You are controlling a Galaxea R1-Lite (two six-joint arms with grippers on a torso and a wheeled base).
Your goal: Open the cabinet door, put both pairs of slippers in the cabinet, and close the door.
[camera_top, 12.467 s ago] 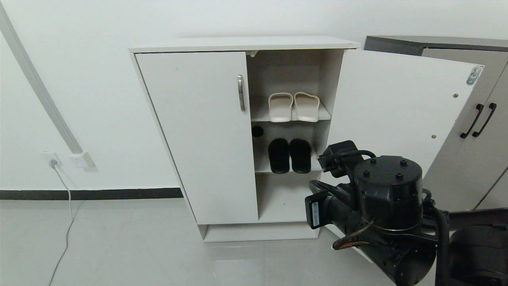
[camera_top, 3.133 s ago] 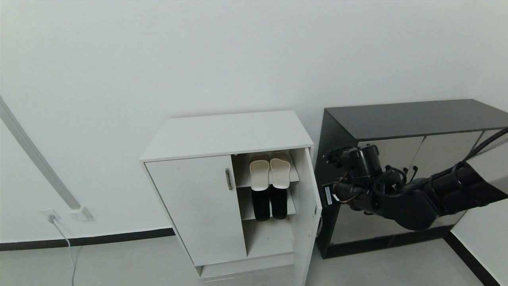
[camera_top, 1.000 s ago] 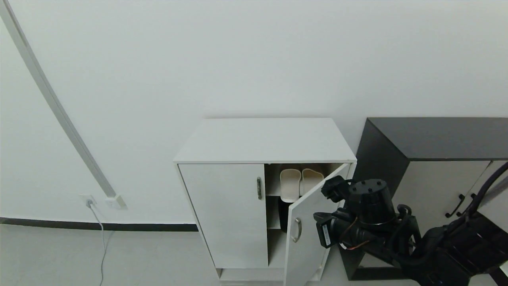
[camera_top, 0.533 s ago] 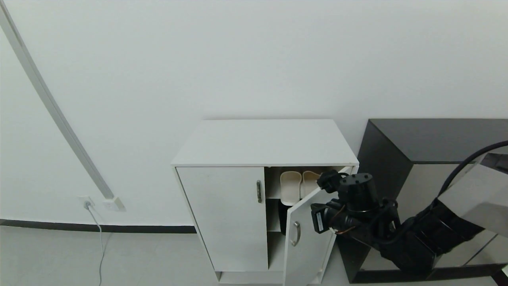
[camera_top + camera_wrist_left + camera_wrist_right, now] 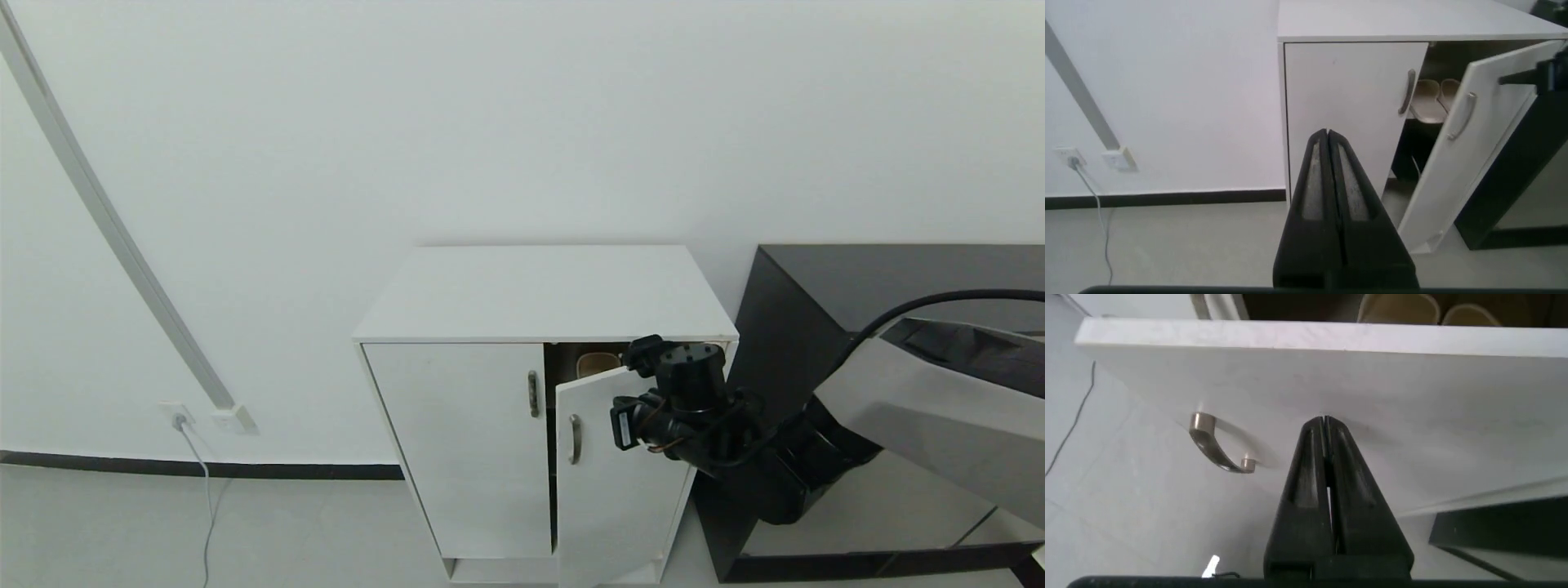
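The white cabinet (image 5: 543, 294) stands against the wall. Its right door (image 5: 604, 506) has swung from half open to nearly closed. The right end effector (image 5: 1327, 423), fingers pressed together, touches the door's outer face beside the handle (image 5: 1219, 449). The left end effector (image 5: 1328, 135), likewise pressed together, hangs well apart. The beige slippers (image 5: 598, 363) sit on the upper shelf inside.

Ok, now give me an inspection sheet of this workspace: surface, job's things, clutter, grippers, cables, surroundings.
Surface: pale tiled floor.
Job's things: white cabinet, left door shut, right door ajar; beige slippers on its upper shelf.
Clutter: nothing seen.
Grippers: right gripper fingers shut, tips against the right door's face; left gripper fingers shut, empty, apart from the cabinet.
Cables: grey cable hanging from a wall socket.
Surroundings: white wall, slanting wall conduit, dark cabinet at right.
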